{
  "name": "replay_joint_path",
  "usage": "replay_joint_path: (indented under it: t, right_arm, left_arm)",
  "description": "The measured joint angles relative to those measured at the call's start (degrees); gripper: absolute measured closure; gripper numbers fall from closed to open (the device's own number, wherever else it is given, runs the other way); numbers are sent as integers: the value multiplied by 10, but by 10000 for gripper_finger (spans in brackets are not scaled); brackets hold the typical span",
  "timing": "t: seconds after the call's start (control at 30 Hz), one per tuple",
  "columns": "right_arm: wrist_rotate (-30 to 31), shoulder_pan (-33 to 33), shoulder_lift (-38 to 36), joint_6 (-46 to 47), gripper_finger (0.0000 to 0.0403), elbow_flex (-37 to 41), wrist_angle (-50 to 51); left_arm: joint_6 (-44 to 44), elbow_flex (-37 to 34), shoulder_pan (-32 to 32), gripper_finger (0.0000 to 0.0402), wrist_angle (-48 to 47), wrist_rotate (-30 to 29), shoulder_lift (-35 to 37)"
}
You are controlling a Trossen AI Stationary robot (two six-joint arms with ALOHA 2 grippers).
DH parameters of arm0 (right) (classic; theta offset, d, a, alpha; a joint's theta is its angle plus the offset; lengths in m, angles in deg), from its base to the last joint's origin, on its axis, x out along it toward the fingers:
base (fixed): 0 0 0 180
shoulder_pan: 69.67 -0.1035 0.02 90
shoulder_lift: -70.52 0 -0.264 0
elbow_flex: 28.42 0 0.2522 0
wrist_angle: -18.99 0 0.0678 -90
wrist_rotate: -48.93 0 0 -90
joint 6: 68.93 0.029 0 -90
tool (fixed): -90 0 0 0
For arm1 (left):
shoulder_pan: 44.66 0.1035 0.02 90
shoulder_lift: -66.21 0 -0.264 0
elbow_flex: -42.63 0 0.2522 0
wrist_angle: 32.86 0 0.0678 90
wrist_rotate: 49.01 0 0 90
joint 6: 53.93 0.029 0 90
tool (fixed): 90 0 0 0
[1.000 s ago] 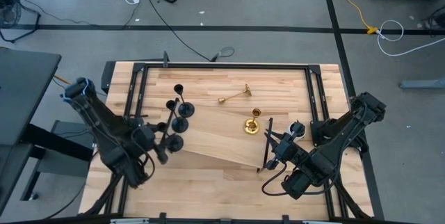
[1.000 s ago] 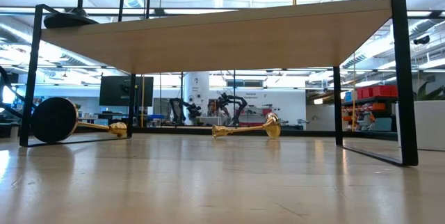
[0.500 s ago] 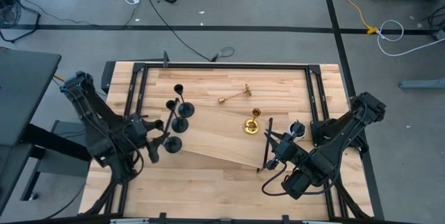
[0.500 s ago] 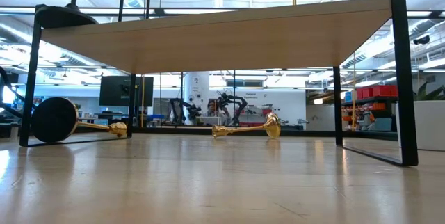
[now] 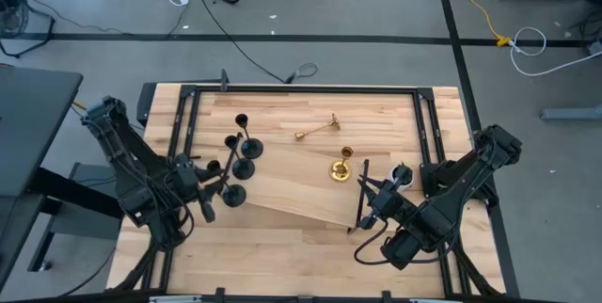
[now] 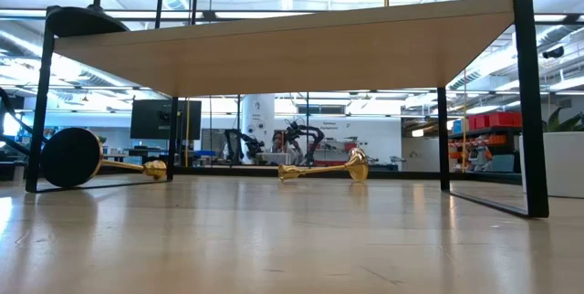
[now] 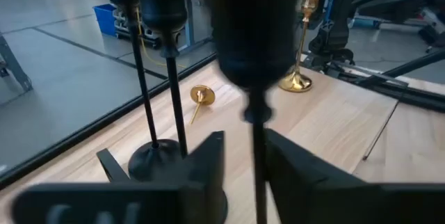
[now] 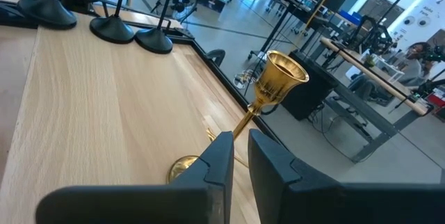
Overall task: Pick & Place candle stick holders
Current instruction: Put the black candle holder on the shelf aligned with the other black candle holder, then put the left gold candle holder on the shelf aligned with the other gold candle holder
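The left claw (image 5: 214, 190) is now closing on a black candle stick holder (image 7: 254, 78), fingers apart around its stem. Just ahead, it is standing upright, placed. Right claw (image 5: 362, 211) is waiting, nearly together.

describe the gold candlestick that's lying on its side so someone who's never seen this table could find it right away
Start at the raised wooden board in the middle of the table. On the bare tabletop just beyond its far edge lies the fallen gold candlestick. The upright gold candlestick stands on the board, as do the black candlesticks; this one lies flat, alone.
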Motion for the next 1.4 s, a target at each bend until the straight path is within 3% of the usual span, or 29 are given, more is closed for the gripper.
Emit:
replay_joint_path:
  t: [0.17,0.57,0.8,1.17,1.4]
  right_arm:
    - [0,0,0,0,354,0,0]
    - [-1,0,0,0,354,0,0]
    - [-2,0,0,0,354,0,0]
    - [-2,0,0,0,354,0,0]
    - [-1,0,0,0,354,0,0]
  left_arm:
    - [31,0,0,386,15,-12,0]
    - [42,0,0,388,31,-26,0]
    - [35,0,0,345,36,-23,0]
    - [36,0,0,335,41,-17,0]
    - [65,0,0,270,48,-1,0]
